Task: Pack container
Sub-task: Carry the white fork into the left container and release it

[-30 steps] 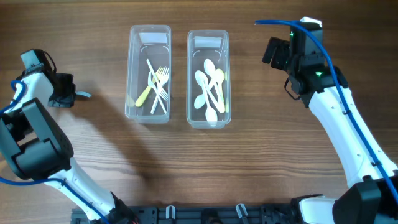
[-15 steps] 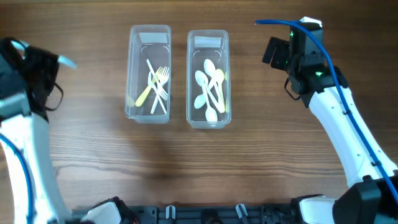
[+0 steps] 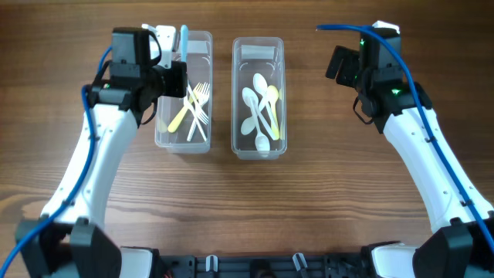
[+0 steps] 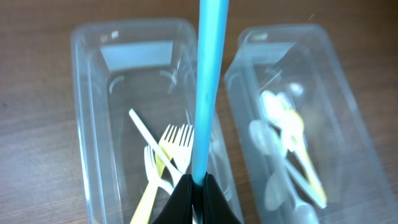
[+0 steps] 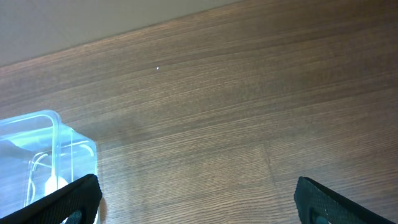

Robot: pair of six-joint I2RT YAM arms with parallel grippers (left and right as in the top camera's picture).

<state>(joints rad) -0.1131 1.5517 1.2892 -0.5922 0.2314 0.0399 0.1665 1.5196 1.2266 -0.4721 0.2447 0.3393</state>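
Observation:
Two clear plastic containers stand side by side at the table's back middle. The left container holds white and yellow forks. The right container holds white and yellow spoons. My left gripper is shut on a blue utensil handle and holds it above the left container's far end; its head is out of view. The left wrist view shows both containers below, the fork one and the spoon one. My right gripper is open and empty over bare table to the right of the spoon container.
The wooden table carries nothing else in view. The right arm runs along the right side. The left arm reaches in from the lower left.
My left arm has swung from the table's far left edge to above the fork container, carrying the blue utensil. The right arm has not moved.

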